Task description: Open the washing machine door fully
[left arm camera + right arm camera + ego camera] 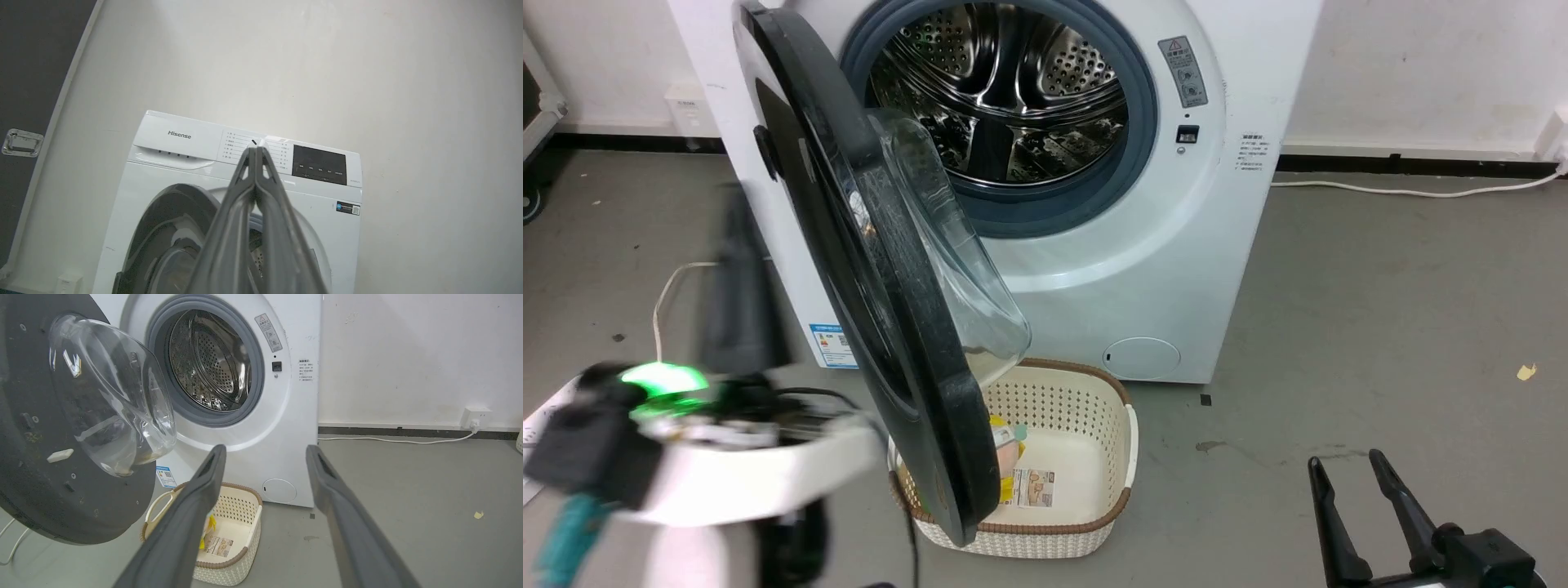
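Head view: washing machine door (882, 269) stands ajar right of the clenched left claw (737, 220), right claw (1345, 461) released.

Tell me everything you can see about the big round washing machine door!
The washing machine door is a big, round, glossy black disc, nearly as wide as the machine. A clear glass bowl bulges from the middle of its inner face, shiny with reflections. It stands swung out from the machine, joined to it on the left side, leaving the steel drum uncovered. Its lower edge hangs in front of a white basket. Nothing else seems to touch it.
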